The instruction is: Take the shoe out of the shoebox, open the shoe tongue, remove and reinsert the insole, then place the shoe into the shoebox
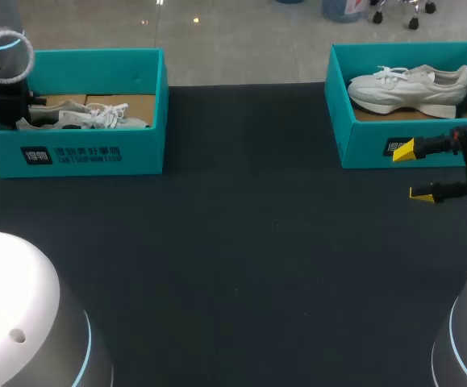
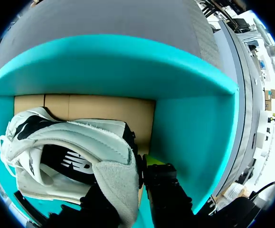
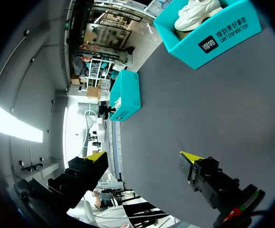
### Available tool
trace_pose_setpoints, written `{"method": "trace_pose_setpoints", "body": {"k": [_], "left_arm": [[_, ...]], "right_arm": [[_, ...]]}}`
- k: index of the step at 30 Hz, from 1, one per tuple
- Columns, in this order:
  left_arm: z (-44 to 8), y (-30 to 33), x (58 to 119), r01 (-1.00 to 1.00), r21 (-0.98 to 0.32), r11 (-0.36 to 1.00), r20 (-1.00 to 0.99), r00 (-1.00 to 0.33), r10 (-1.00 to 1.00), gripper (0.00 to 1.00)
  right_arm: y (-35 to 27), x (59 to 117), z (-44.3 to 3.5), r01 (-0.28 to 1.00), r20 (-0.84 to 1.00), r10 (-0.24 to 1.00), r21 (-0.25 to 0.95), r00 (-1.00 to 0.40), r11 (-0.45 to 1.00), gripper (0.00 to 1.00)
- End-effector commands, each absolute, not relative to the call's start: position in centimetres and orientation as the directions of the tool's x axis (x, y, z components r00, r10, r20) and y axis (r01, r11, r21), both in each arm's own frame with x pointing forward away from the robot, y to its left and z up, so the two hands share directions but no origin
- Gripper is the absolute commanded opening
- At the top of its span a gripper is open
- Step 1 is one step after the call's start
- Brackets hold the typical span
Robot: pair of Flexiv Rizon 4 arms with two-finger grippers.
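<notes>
Over the dark mat (image 1: pixel 241 242) at right, the right gripper (image 1: pixel 412 172) hangs wide open, holding nothing. Farther back, at far left, the left gripper (image 2: pixel 127 186) pinches the heel of the grey shoe (image 1: pixel 80 115) inside its teal shoebox (image 1: pixel 96 155).

Table mat (image 1: pixel 241 242): dark, matt, finely textured. Left shoebox (image 1: pixel 96 157) on the mat: matt teal card walls, raw brown cardboard floor. Shoe (image 2: pixel 80 147) inside that box: white woven mesh, smooth leather-look panels, fuzzy grey suede-like heel. Right gripper (image 1: pixel 412 172), well apart from that box: yellow plastic-look tips, matt black fingers.
</notes>
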State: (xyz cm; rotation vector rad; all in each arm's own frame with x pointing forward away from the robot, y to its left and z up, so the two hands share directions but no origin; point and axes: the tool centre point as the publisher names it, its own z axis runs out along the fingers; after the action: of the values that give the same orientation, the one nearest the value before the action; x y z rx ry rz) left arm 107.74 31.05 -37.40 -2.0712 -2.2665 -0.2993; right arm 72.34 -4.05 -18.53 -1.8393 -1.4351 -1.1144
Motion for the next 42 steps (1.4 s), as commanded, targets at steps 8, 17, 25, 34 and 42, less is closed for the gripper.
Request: {"method": "trace_pose_setpoints", "body": {"k": [8,17,25,34,42], "left_arm": [[-36.4,30.5,108.1,0.992,0.101,0.077,0.160,-0.092,0.983,1.00],[-31.8,29.5,107.7,0.982,0.150,0.114,0.072,-0.126,0.989,1.00],[-26.6,28.8,107.9,0.967,0.174,0.186,0.026,-0.193,0.981,1.00],[-23.1,29.1,108.2,0.926,0.130,0.354,-0.040,-0.351,0.935,1.00],[-22.4,29.1,108.1,0.924,0.114,0.364,-0.041,-0.362,0.931,1.00]], "right_arm": [[-4.0,72.3,-18.5,0.958,0.858,0.505,0.066,0.089,-0.280,1.00],[-4.0,72.3,-18.5,0.958,0.858,0.505,0.066,0.089,-0.280,1.00],[-4.0,72.3,-18.5,0.958,0.858,0.505,0.066,0.089,-0.280,1.00],[-4.0,72.3,-18.5,0.958,0.858,0.505,0.066,0.089,-0.280,1.00],[-5.0,74.1,-17.3,0.959,0.841,0.539,0.115,0.044,-0.259,1.00]]}}
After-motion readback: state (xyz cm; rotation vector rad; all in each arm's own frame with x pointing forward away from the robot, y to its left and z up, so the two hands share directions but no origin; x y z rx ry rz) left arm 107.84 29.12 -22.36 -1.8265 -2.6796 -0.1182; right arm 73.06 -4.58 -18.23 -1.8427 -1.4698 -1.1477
